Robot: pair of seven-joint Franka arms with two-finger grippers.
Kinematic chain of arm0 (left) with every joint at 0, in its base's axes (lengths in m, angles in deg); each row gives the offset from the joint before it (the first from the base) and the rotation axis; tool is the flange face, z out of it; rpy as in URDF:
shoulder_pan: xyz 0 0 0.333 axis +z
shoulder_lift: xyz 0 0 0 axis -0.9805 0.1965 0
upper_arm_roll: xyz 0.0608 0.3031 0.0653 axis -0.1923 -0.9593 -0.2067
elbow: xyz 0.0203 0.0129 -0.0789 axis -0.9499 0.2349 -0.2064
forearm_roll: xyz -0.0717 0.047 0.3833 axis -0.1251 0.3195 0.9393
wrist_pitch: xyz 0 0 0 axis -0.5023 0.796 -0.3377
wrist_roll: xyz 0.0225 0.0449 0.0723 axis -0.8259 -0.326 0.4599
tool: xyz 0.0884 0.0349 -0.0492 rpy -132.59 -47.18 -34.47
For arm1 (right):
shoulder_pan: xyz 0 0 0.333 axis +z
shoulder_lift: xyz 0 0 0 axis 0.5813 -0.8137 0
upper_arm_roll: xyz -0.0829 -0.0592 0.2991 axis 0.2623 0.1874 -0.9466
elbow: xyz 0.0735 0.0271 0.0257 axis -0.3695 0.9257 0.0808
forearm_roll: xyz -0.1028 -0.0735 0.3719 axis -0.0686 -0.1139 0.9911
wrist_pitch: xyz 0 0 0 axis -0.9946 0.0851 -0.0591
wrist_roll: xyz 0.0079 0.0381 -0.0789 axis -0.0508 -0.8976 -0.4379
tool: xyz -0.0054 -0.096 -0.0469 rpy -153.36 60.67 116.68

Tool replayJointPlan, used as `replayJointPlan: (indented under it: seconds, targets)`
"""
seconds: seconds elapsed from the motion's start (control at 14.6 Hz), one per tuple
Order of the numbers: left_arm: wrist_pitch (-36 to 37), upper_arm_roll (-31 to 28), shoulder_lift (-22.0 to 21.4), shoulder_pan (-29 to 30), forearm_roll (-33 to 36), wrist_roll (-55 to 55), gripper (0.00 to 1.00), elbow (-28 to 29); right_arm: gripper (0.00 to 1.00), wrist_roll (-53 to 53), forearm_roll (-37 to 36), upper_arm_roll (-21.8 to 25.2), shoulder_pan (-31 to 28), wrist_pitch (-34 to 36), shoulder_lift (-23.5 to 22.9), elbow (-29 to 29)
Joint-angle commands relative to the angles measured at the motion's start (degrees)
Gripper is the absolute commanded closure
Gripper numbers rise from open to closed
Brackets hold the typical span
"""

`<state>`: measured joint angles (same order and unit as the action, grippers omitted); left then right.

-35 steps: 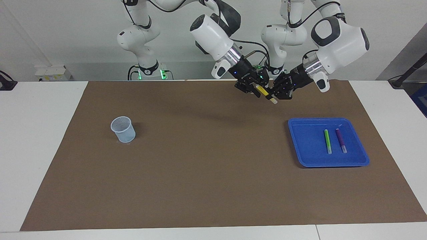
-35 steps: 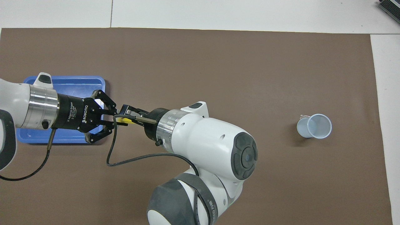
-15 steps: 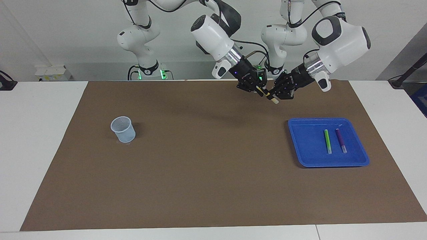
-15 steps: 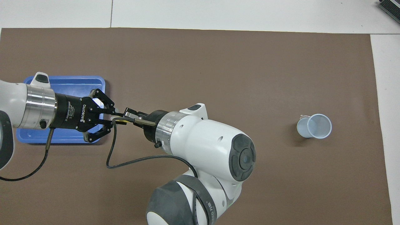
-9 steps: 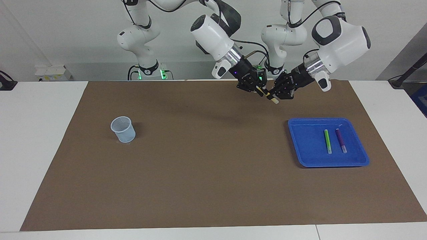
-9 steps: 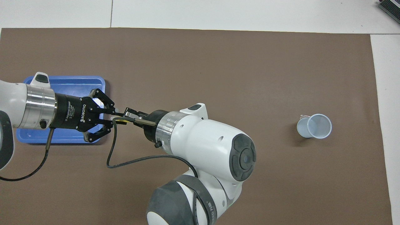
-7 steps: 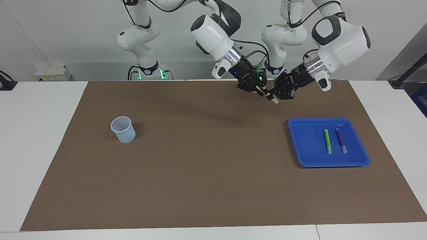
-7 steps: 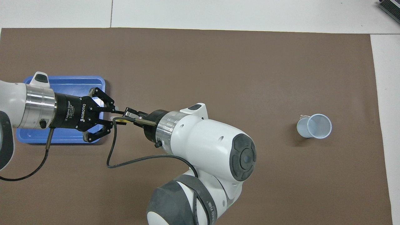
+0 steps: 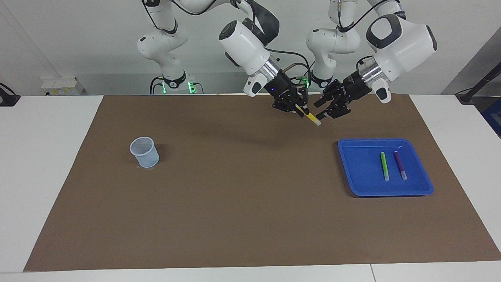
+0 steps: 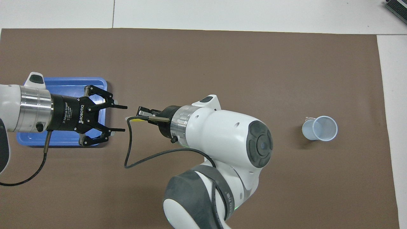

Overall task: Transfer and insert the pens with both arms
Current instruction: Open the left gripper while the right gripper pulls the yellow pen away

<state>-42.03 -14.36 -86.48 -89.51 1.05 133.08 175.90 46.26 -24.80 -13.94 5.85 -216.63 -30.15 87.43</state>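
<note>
Right gripper (image 9: pixel 300 109): clamped on the slim yellow marker pen with a whitish end cap (image 9: pixel 312 118), which is held aloft over the brown mat (image 9: pixel 242 188), the whitish cap pointing down and away from the fingers.
Left gripper (image 10: pixel 119 118): seen spread apart, nothing between its fingers; it is held in the air just beside the yellow pen's free end, a clear gap being shown between the two in the overhead view.
Yellow pen: carried slantwise between the two black grippers, over the mat near the robots' edge, apart from the tray.
Shallow blue plastic tray (image 9: pixel 360 164): set on the mat toward the left arm's end of the table.
Slim green marker pen (image 9: pixel 384 166): laid flat in the tray.
Slim purple marker pen (image 9: pixel 400 165): laid flat in the tray just beside the green one, the two nearly parallel and not touching.
Small pale translucent cup (image 9: pixel 144 152): stood upright on the mat toward the right arm's end of the table, well apart from both grippers.
Arms: both white jointed arms are reached inward, wrists angled down toward each other.
</note>
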Motion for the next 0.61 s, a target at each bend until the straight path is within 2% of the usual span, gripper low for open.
replayJointPlan:
  seconds: [0.0,0.14,0.34,0.55]
  targets:
    - [-0.5,-0.6,-1.8,-0.8,2.7,-2.5,0.41,2.2,1.00,-9.0,-1.3,-0.2,-6.4,10.8,4.6,1.7]
    - [1.8,-0.6,-1.9,-0.2,7.8,-8.7,0.42,2.1,1.00,-14.6,-4.7,-0.2,-12.4,19.8,6.9,1.5]
    - [3.2,-0.6,-1.8,-0.1,18.1,-27.1,0.44,2.1,1.00,-24.0,-12.3,-0.3,-18.4,29.7,9.6,1.4]
    - [3.7,-0.7,-1.8,1.8,25.2,-46.2,0.44,2.0,1.00,-32.2,-24.1,-0.3,-23.5,37.7,11.3,1.5]
